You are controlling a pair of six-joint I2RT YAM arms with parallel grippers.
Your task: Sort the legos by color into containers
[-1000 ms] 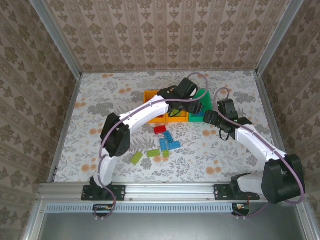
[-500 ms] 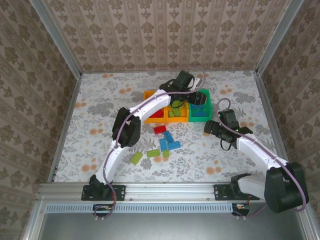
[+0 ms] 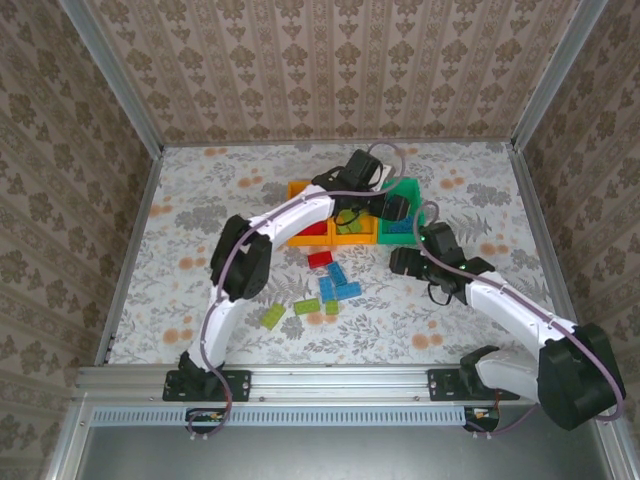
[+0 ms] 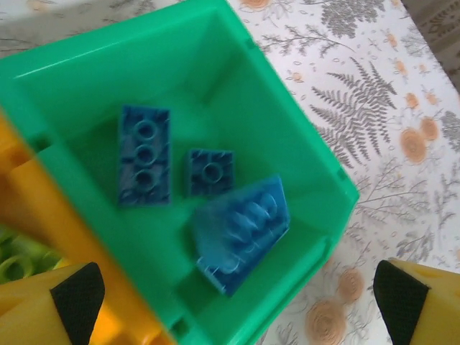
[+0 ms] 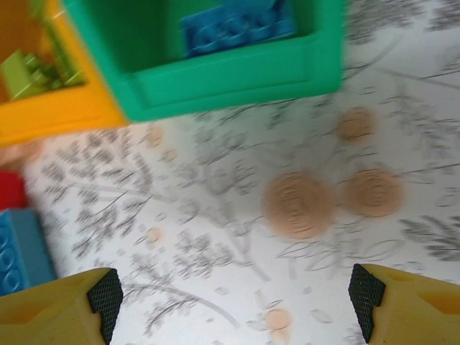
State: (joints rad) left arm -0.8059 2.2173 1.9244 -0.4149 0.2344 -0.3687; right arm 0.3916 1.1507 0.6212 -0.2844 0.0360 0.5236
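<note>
Left wrist view has the left tool [image 4: 237,298] spread wide and empty above the green bin [image 4: 280,115], where blue legos [image 4: 145,154] lie by colour; the right tool [image 5: 236,295], also open, hovers at the bin's 6 o'clock, probably placed to reach loose bricks [image 3: 335,285] at 8 o'clock

Containers [image 3: 356,240] 3: orange-yellow bins [image 3: 303,239] 2, green bin [image 3: 414,190] 1 | blue legos [image 4: 144,154] inside green bin: 4 | loose red legos [image 3: 320,259] 1 | loose blue legos [image 3: 348,290] 3 | loose lime-green legos [image 3: 272,316] 3
</note>
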